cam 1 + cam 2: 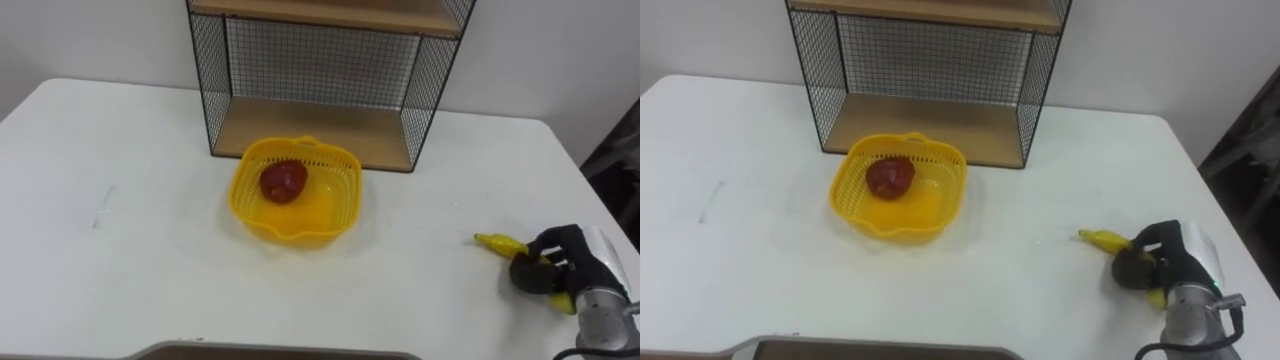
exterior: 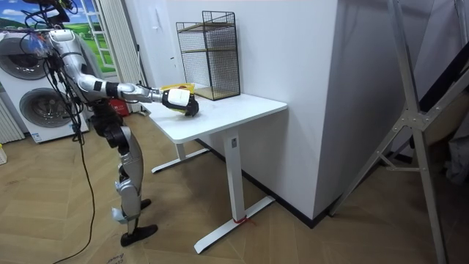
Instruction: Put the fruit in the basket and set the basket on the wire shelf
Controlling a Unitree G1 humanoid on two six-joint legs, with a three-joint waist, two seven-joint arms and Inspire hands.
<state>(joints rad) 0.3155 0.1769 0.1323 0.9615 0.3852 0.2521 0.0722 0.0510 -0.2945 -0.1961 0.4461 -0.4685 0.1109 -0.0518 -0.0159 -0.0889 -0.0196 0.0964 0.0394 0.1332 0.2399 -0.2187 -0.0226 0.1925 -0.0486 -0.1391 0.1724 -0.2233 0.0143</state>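
Banana [image 1: 500,243]: light, curved, soft-skinned, likely to bruise if squeezed. It is on the right of the table [image 1: 120,250], with the right hand [image 1: 556,263] curled round its middle, a sound hold.
Red fruit [image 1: 284,181]: inside the basket [image 1: 238,192], before the wire shelf [image 1: 320,60].
Basket: probably light, stiff plastic; take by rim.

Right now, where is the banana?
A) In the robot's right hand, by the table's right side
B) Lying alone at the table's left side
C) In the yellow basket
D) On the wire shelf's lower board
A: the right hand has its fingers curled round the banana, while the yellow basket in front of the wire shelf holds a red fruit.
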